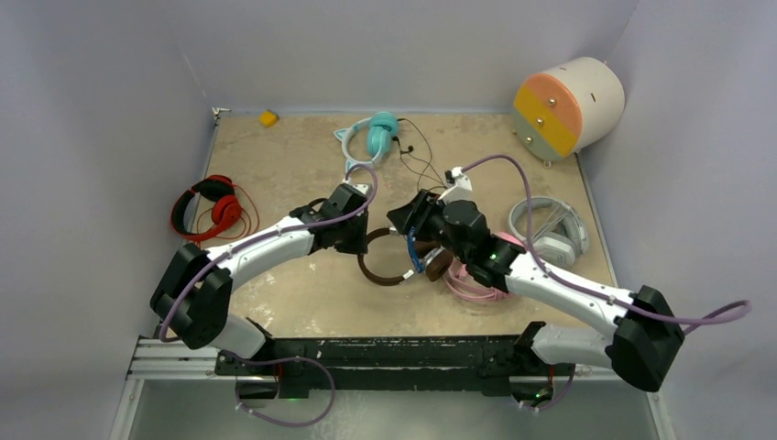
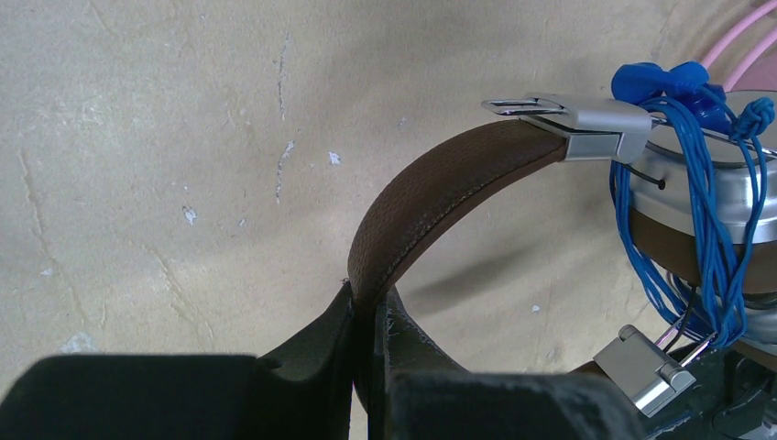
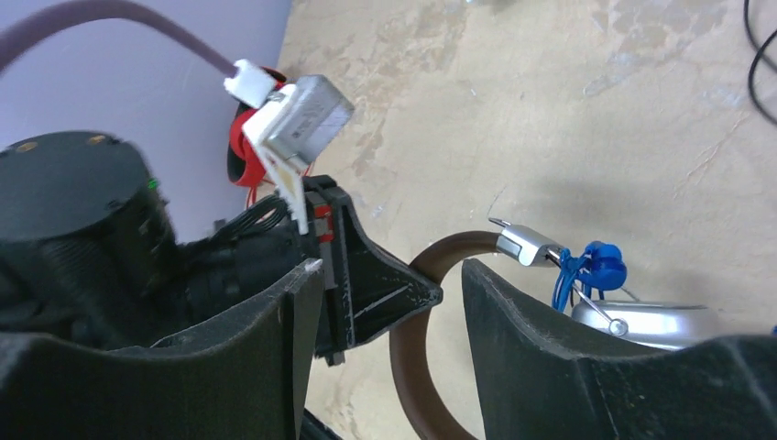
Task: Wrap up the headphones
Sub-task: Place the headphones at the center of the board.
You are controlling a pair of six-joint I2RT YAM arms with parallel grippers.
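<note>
The brown headphones (image 1: 383,271) lie mid-table, with silver cups (image 2: 724,197) and a blue cord (image 2: 710,220) bundled around both cups. My left gripper (image 2: 369,307) is shut on the brown headband (image 2: 431,192), pinching it edge-on. My right gripper (image 3: 392,270) is open just right of the left one (image 1: 353,231), above the cord (image 1: 414,252); nothing is clamped between its fingers (image 3: 499,312). The headband (image 3: 408,367) and the left gripper's tip show in the gap behind them. The pink pair (image 1: 476,289) lies under the right arm. The grey-white pair (image 1: 548,229) sits at the right.
Teal headphones (image 1: 374,134) with a loose black cable lie at the back centre. A red pair (image 1: 211,207) lies at the left edge. A small yellow block (image 1: 268,117) sits at the back left. An orange-faced cylinder (image 1: 566,106) is at the back right. Grey walls enclose the table.
</note>
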